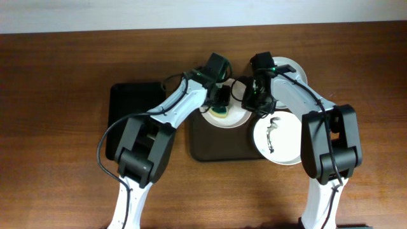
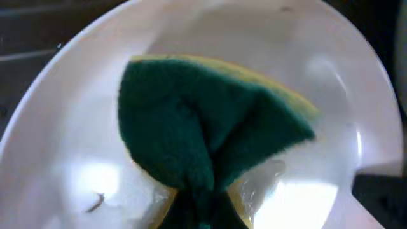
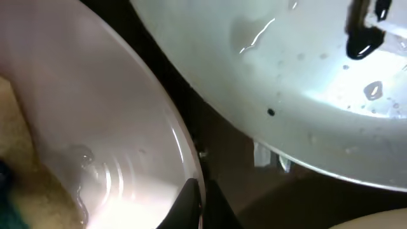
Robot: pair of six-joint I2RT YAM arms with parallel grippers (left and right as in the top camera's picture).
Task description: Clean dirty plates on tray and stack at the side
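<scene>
Three plates [image 1: 286, 145] are seen toward the far edge of the table [image 1: 57, 140], one half hidden by the right arm [image 1: 297, 95]. One sponge [image 2: 210, 133] is pinched in the left gripper [image 1: 221, 107] on the middle plate [image 1: 237, 119], over the tray [image 1: 216, 150]; its rim seems clamped by the right gripper [image 1: 256, 105].

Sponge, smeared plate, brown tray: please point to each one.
sponge [image 2: 210, 121]: left wrist view, its green face.
smeared plate [image 1: 287, 137]: overhead view, bare white beside the smear.
brown tray [image 1: 219, 146]: overhead view, bare floor near its front rim.
</scene>
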